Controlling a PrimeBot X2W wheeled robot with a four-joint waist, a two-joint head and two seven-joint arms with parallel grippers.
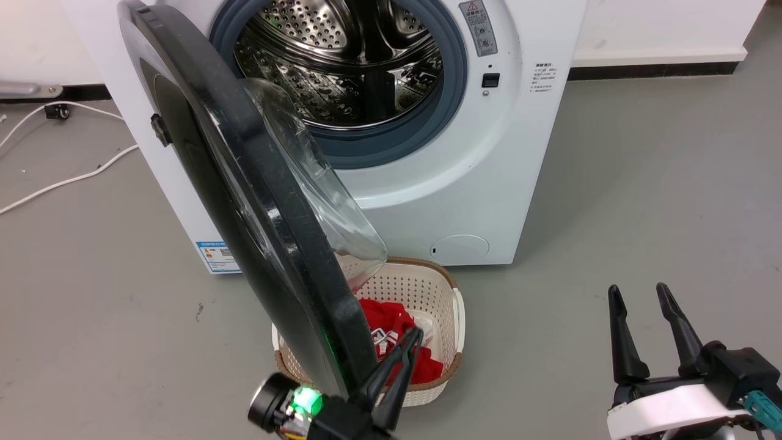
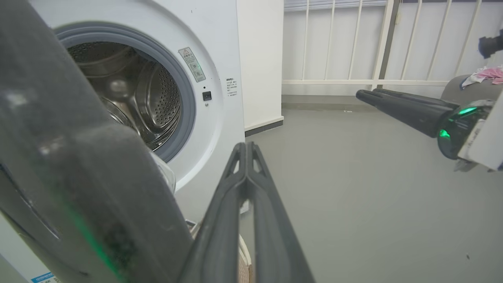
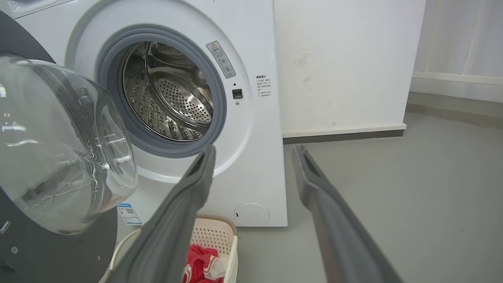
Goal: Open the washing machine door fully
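The washing machine (image 1: 489, 183) stands white against the wall, its steel drum (image 1: 342, 67) exposed. The washing machine door (image 1: 244, 201) is swung out on its left hinge, roughly edge-on to me, with the clear glass bowl (image 1: 317, 183) bulging to the right. My left gripper (image 1: 416, 333) is shut with nothing in it, its fingers lying just inside the door's free lower rim; I cannot tell whether they touch it. In the left wrist view the gripper (image 2: 245, 146) points past the door (image 2: 78, 177). My right gripper (image 1: 638, 292) hangs open at the lower right, away from the machine (image 3: 255, 165).
A cream perforated basket (image 1: 437, 287) with red cloth (image 1: 391, 321) sits on the floor under the door, in front of the machine. White cables (image 1: 61, 177) trail over the grey floor at the left. A white railing (image 2: 373, 47) stands to the right of the machine.
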